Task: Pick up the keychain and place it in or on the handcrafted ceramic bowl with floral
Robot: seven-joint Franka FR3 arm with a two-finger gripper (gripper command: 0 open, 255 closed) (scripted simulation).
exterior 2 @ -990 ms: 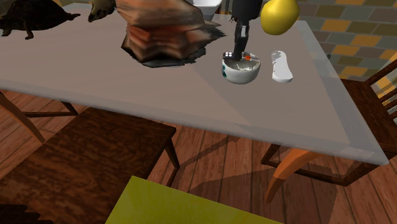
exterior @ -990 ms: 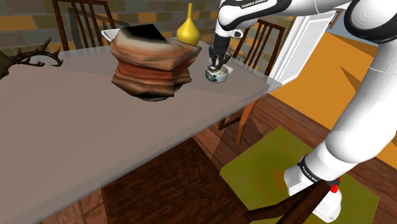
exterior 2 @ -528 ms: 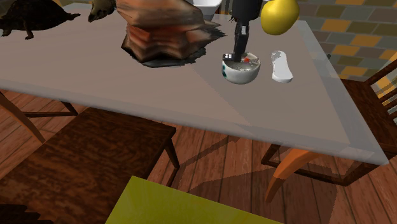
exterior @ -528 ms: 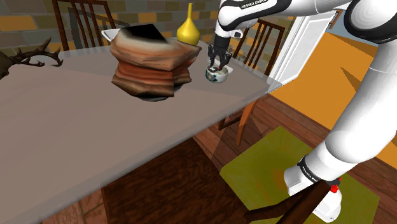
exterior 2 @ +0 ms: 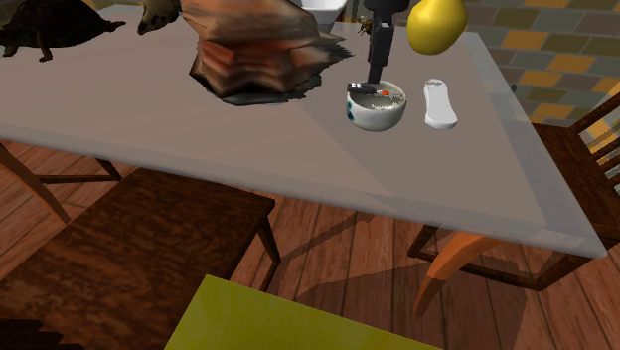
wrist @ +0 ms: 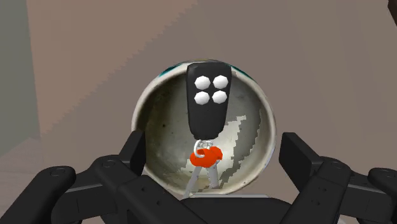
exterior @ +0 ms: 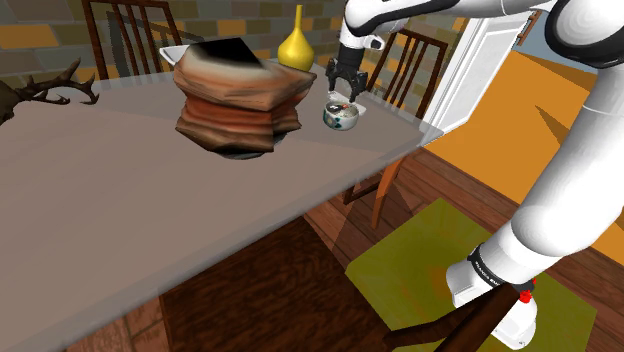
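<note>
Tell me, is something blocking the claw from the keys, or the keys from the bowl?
No, nothing visible is in the way. The keychain already lies inside the bowl. The open claw hangs right above it, with its fingers apart and not touching the keychain.

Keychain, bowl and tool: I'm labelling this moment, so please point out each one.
keychain [wrist: 206,102], wrist view, on the black fob's body.
bowl [exterior 2: 376,119], second exterior view, on its outer wall.
tool [exterior: 346,95], shoulder view, midway between its open fingertips.
</note>
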